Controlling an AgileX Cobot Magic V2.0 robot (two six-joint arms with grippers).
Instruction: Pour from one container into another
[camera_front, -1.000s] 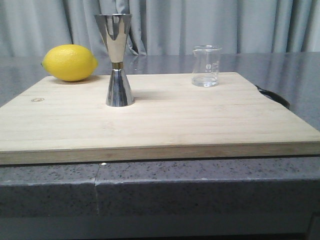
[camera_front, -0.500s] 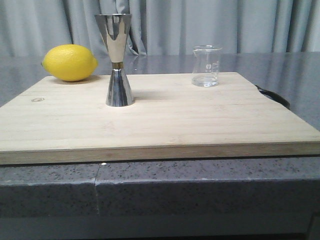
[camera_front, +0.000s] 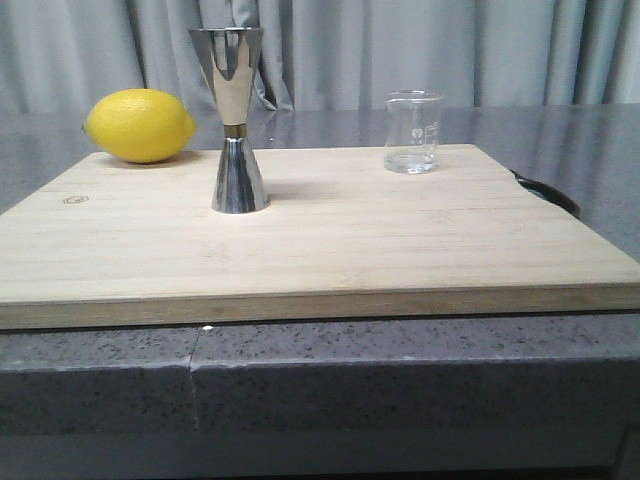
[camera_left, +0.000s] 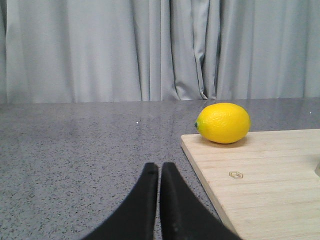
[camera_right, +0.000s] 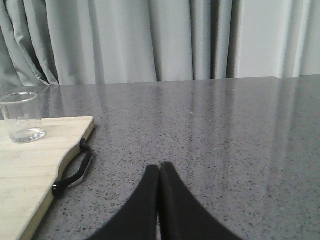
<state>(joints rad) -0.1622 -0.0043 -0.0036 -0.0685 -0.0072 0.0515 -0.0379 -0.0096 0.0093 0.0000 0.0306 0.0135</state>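
A small clear glass beaker (camera_front: 412, 131) with white marks stands upright at the back right of the wooden board (camera_front: 330, 240); it also shows in the right wrist view as the beaker (camera_right: 21, 117). The tall steel jigger (camera_front: 235, 118) stands upright left of centre on the board. My left gripper (camera_left: 159, 167) is shut and empty over grey counter, left of the board. Out to the right of the board, my right gripper (camera_right: 159, 168) is shut, holding nothing. Neither gripper shows in the front view.
A yellow lemon (camera_front: 140, 125) lies at the board's back left corner, also seen as the lemon (camera_left: 223, 122). A black strap loop (camera_right: 75, 170) hangs off the board's right edge. Grey speckled counter (camera_right: 210, 130) surrounds the board; grey curtains hang behind.
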